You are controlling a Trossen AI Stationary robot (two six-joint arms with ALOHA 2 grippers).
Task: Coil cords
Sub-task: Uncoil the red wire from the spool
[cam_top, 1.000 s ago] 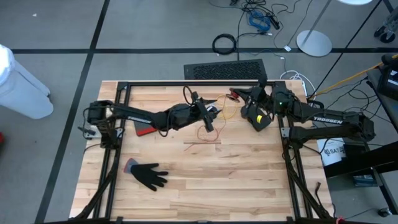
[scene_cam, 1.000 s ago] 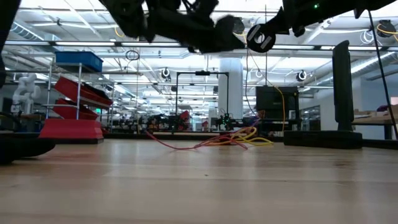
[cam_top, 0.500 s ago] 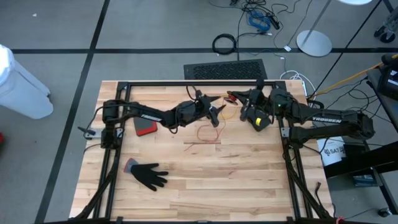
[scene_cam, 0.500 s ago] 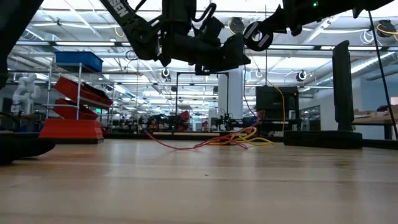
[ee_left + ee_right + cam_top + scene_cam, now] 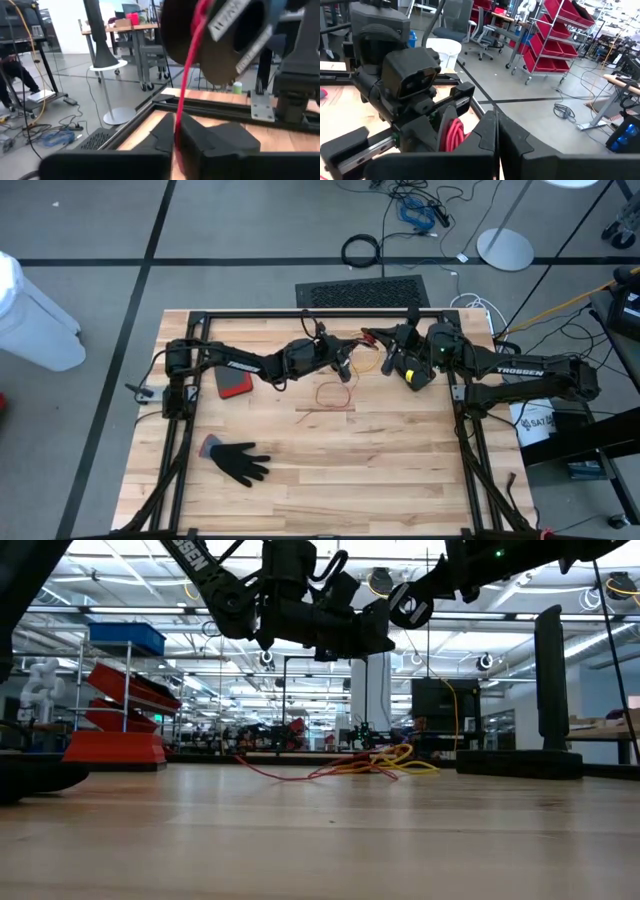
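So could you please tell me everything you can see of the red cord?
The red cord is thin and flexible, and not yet neatly coiled. Part of it lies as a loose loop on the wooden table, with a straighter stretch beside it. In the low view it trails flat next to a yellow cord. One strand rises to the left tool, which is shut on it; the left wrist view shows it running straight up from between the fingers.

One camera looks straight down on the desk (image 5: 300,480); another sits level at desk height; both share the arms.
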